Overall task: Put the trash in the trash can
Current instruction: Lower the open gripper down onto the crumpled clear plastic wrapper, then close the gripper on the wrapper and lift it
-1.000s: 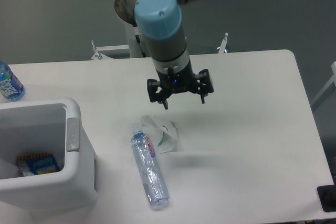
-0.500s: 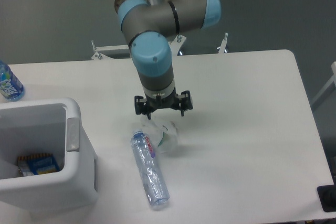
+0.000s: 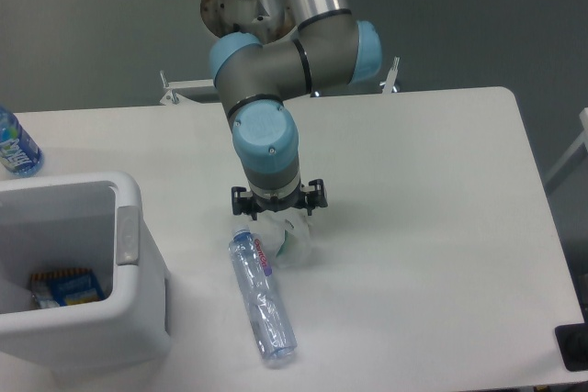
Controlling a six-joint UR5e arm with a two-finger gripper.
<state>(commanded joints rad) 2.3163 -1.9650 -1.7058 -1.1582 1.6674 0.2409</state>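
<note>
A crumpled whitish wrapper (image 3: 289, 240) with green print lies on the white table just right of the top of a long clear crinkled bottle (image 3: 262, 296) with a small red-and-white label. The bottle lies flat, pointing toward the front edge. My gripper (image 3: 274, 219) hangs straight down over the wrapper, its fingers spread to either side and still well above it. Its fingertips are hidden behind the wrist, and the wrapper still rests on the table. The white trash can (image 3: 138, 309) stands at the front left, a grey tab on its right wall.
Inside the trash can lies a blue-and-orange packet (image 3: 64, 286). An upright bottle with a blue label (image 3: 16, 146) stands at the table's far left edge. A dark object (image 3: 574, 346) sits at the front right corner.
The gripper has moved left and down, from above the table behind the wrapper to right above it. Its fingers are as wide open as a second ago. Wrapper and bottle have not shifted.
</note>
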